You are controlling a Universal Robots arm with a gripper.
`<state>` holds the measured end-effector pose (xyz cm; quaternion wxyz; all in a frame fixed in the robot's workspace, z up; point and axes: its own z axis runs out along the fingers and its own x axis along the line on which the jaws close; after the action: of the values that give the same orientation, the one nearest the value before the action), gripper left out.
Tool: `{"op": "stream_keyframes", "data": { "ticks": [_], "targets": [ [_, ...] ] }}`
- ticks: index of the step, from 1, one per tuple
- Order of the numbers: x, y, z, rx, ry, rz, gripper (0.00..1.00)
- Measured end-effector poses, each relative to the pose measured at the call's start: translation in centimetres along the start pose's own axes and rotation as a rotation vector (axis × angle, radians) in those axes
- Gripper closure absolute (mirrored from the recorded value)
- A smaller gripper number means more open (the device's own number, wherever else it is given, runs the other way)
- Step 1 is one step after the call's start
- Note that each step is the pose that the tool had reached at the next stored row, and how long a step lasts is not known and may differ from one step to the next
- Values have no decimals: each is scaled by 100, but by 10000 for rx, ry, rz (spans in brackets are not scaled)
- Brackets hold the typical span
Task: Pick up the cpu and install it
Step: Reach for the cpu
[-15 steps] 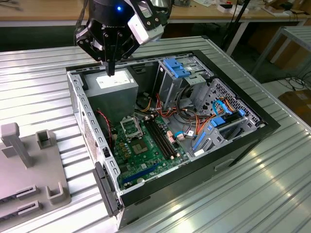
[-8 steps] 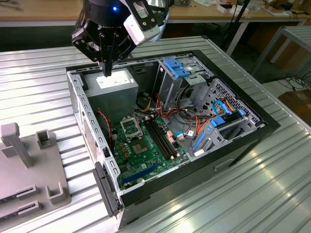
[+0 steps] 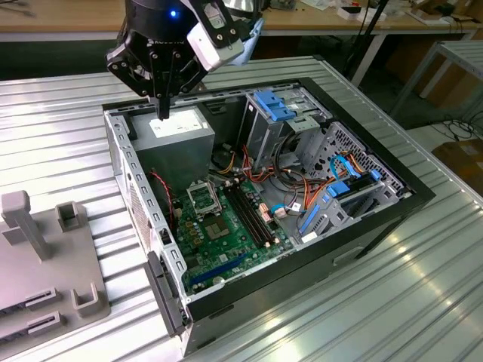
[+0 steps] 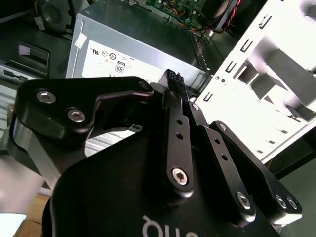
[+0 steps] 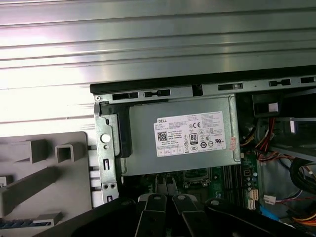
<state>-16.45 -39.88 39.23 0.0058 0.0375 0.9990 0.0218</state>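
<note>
My gripper (image 3: 161,111) hangs over the far left corner of the open computer case (image 3: 419,197), just above the grey power supply (image 3: 175,127). Its two black fingers (image 4: 172,84) stand pressed together, and I can make out nothing between them. In the first wrist view the fingertips (image 5: 166,183) point down past the power supply's label toward the green motherboard (image 3: 226,237). The silvery square socket frame (image 3: 202,197) sits on the motherboard, below the gripper in the exterior view. The cpu is out of view.
A grey fixture (image 3: 45,264) with posts and slots lies on the ribbed metal table (image 3: 60,136) at the exterior view's left. Inside the case are drive cages with blue clips (image 3: 275,105), orange and blue cables (image 3: 302,192) and memory slots (image 3: 253,215).
</note>
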Motion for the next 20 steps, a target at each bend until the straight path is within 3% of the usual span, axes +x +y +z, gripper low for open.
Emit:
{"op": "stream_keyframes", "data": {
  "ticks": [20],
  "targets": [
    [99,-8,2,4,52,2,89]
  ]
}}
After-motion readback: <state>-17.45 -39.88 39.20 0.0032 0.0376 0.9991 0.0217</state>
